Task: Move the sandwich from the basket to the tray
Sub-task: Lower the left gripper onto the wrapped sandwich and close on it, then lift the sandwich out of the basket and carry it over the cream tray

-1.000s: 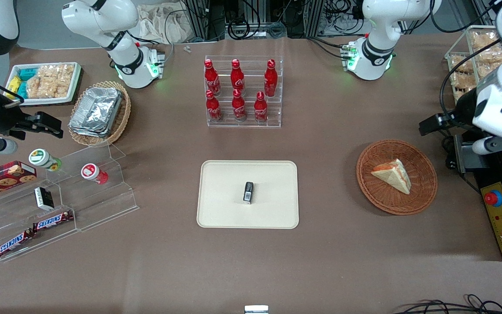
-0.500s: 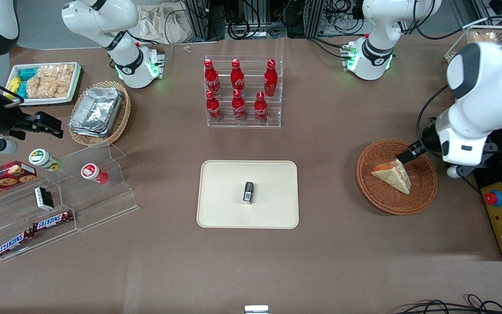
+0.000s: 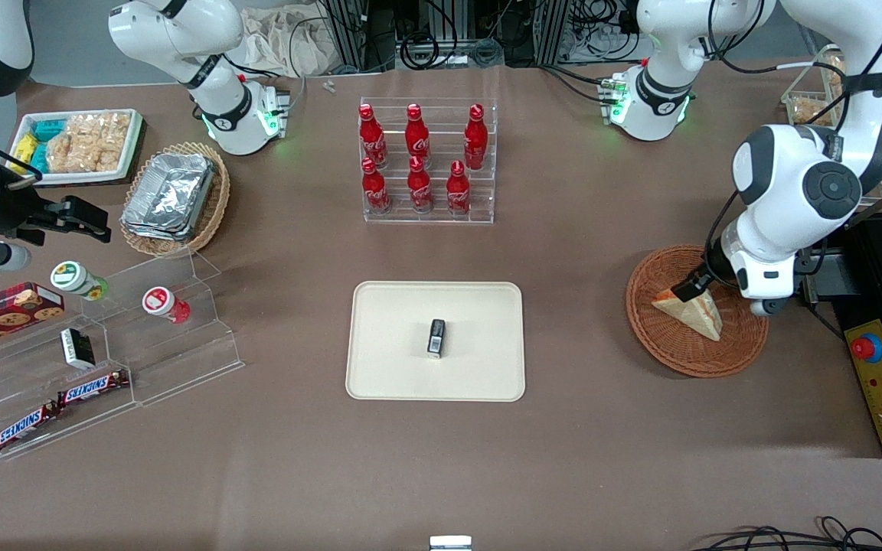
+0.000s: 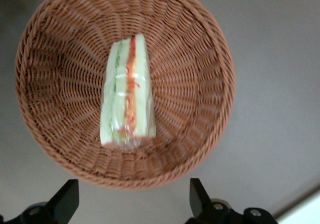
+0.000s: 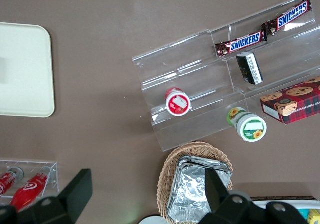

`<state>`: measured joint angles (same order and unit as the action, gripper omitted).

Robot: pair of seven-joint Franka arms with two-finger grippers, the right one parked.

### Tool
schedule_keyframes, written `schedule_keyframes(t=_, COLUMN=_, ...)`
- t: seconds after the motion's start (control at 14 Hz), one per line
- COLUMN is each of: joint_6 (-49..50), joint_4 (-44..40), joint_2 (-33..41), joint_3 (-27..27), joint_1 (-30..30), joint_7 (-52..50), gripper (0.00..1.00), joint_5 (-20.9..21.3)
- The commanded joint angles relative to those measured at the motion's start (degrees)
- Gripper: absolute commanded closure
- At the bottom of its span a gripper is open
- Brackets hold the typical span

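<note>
Swung in from the table's working-arm end within the last second: gripper (image 4: 129,204) above basket (image 3: 739,348), fingers spread. Sandwich (image 4: 127,96) ungrasped; tray (image 3: 387,360) waiting.

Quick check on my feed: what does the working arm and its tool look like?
The arm is glossy white with rounded dark grey joint caps and black cables along it. Its tool has two black wedge fingers, spread open above the basket.
</note>
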<state>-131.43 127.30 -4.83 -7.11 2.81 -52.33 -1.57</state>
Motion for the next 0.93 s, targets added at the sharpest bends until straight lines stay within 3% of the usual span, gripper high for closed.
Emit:
schedule_keyframes(t=0.0, joint_6=-4.87, joint_4=0.84, joint_2=-3.42, joint_3=-0.44, joint_1=1.15, joint_7=-3.13, gripper=0.00, joint_5=0.86)
schedule_keyframes(t=0.29, joint_6=-9.37, joint_4=2.16, joint_2=-7.29, joint_3=-0.27, joint_1=1.59, joint_7=-3.13, gripper=0.00, joint_5=0.86)
schedule_keyframes(t=0.43, joint_6=-10.60, joint_4=2.16, joint_2=-9.84, joint_3=1.05, joint_1=1.50, joint_7=-3.40, gripper=0.04, joint_5=3.84)
schedule_keyframes(t=0.5, joint_6=-11.04, joint_4=2.16, joint_2=-10.72, joint_3=1.14, joint_1=1.50, joint_7=-3.74, gripper=0.19, joint_5=4.98)
schedule_keyframes(t=0.57, joint_6=-12.00, joint_4=2.16, joint_2=-11.17, joint_3=1.23, joint_1=1.59, joint_7=-3.75, gripper=0.50, joint_5=5.26)
schedule_keyframes(t=0.64, joint_6=-12.79, joint_4=2.16, joint_2=-11.60, joint_3=1.49, joint_1=1.59, joint_7=-3.75, gripper=0.93, joint_5=5.35)
schedule_keyframes(t=0.71, joint_6=-13.06, joint_4=2.08, joint_2=-12.13, joint_3=2.10, joint_1=1.59, joint_7=-3.66, gripper=1.00, joint_5=5.78)
schedule_keyframes(t=0.86, joint_6=-12.37, joint_4=2.08, joint_2=-10.22, joint_3=2.19, joint_1=1.59, joint_7=-3.31, gripper=1.00, joint_5=6.22)
